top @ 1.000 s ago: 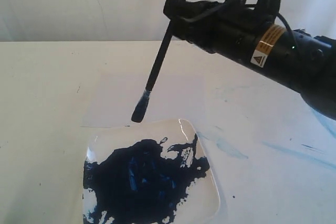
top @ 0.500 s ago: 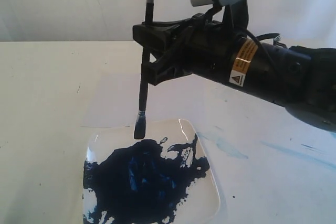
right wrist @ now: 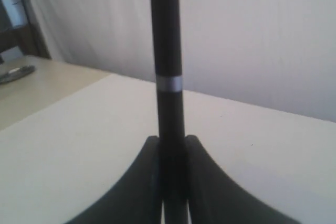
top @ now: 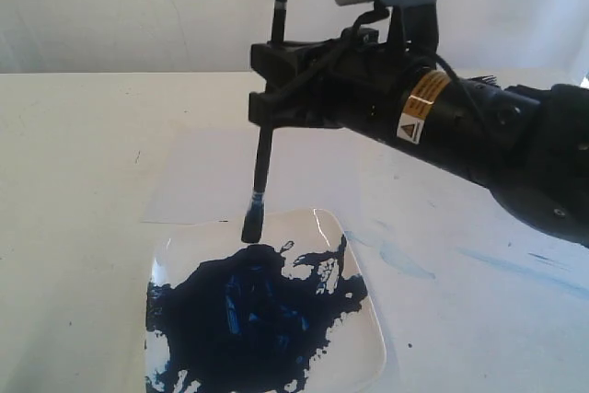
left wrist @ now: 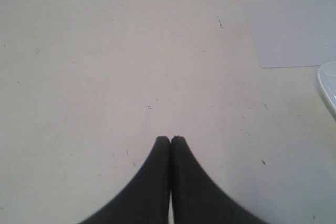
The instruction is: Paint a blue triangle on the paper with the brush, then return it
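The right hand (top: pixel 267 85), gripping the thin black-handled brush (top: pixel 264 163), has swung it upright over the glossy white paint plate (top: pixel 368 338). The pale lavender paper (top: pixel 198 181) is still blank, and the left hand (left wrist: pixel 170 140) is closed, empty.

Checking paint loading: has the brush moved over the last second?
Yes. The brush swung from tilted to upright, its tip dropping nearer the plate's far rim.

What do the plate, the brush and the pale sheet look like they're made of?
Plate: glossy white, probably glazed ceramic or hard plastic; its rim catches highlights.
Brush: smooth black handle, painted wood or plastic, unclear; silvery band looks metallic.
Sheet: thin, matte, lying flat, likely paper.
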Available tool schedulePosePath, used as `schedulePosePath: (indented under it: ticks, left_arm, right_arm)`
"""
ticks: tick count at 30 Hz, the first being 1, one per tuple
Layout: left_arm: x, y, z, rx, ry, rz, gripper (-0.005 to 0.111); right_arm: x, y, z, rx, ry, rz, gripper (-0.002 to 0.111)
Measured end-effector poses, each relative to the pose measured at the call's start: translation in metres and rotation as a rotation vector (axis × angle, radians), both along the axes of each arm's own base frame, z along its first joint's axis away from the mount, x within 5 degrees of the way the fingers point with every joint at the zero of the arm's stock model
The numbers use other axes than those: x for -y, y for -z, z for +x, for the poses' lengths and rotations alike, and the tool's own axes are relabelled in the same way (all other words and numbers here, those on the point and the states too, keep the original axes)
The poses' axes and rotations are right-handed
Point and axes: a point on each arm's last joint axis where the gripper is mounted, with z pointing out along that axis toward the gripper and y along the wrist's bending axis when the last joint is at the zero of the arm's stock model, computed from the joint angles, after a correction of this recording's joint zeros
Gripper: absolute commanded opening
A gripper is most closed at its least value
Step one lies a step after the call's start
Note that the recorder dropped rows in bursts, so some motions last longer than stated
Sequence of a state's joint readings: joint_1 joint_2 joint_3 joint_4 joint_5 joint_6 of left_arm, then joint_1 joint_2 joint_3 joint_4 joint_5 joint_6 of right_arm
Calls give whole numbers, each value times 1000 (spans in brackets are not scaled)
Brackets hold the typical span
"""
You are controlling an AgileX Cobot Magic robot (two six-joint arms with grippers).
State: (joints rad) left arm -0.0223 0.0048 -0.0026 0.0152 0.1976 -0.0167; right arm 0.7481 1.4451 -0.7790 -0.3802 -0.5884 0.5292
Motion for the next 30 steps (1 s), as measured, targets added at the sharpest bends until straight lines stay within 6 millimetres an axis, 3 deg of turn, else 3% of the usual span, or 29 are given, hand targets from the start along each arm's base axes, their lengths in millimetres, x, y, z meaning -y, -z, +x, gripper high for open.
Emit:
schedulePosePath:
  ticks: [6, 17, 30]
  left_arm:
    - [0, 0, 0, 0, 0, 0, 0]
    - [0, 0, 0, 0, 0, 0, 0]
    - [0, 0, 0, 0, 0, 0, 0]
  right_arm:
    - [4, -15, 12, -14, 123, 107, 0]
    - [3, -50, 24, 34, 199, 216, 0]
    - [4, -48, 26, -18, 222, 211, 0]
